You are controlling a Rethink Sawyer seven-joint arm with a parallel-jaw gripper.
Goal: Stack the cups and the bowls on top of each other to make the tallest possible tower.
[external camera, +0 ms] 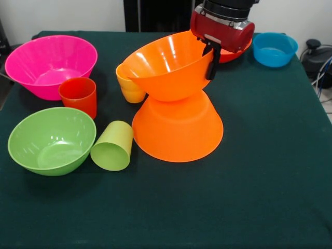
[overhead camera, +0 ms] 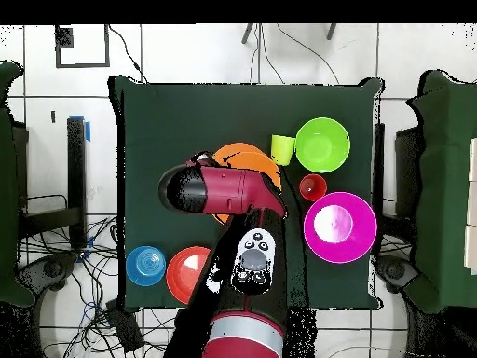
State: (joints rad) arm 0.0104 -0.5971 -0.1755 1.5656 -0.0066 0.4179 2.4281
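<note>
the arm [overhead camera: 219, 191] hides most of the orange bowls [overhead camera: 244, 154] overhead; the end effector's grip stays unclear.

One camera looks across the green table [external camera: 270, 207] from its edge, fairly close and slightly downward. The other hangs high above, looking straight down at the whole table [overhead camera: 158, 130] and surrounding floor [overhead camera: 186, 56]. Both share the tabletop, turned half round.

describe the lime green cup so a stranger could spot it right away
Start at the pile of two large orange bowls mid-table. Between its base and the lime green bowl lies the lime green cup. It is the only cup tipped on its side, mouth towards the camera.
</note>
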